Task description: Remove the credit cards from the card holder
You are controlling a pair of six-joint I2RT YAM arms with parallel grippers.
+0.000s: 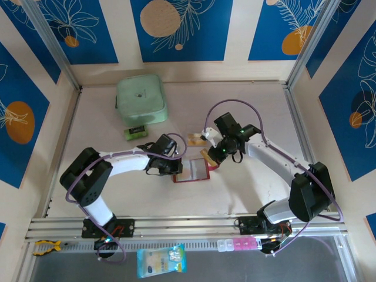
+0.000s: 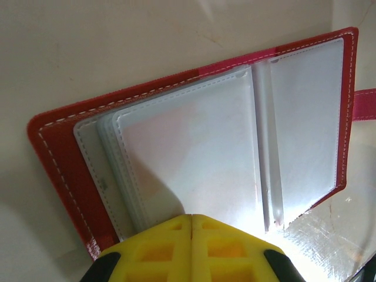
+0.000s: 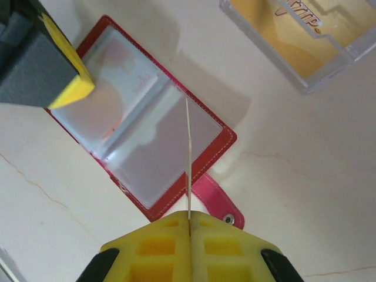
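The dark-red card holder (image 1: 192,172) lies open on the table, its pale clear sleeves (image 2: 194,147) facing up and its snap tab (image 3: 216,202) sticking out to one side. My left gripper (image 2: 192,218) is shut, its yellow tips resting on the sleeves near the holder's left edge (image 1: 174,167). My right gripper (image 3: 189,220) is shut on a thin pale credit card (image 3: 188,153), seen edge-on, standing above the holder's right page (image 1: 212,158). A tan-gold credit card (image 3: 294,32) lies in a clear plastic box beyond the holder (image 1: 197,139).
A mint-green square zip case (image 1: 141,98) sits at the back left, with a small green-and-black block (image 1: 135,131) in front of it. A blue-white packet (image 1: 161,260) and a pink strip (image 1: 241,244) lie below the rail at the near edge.
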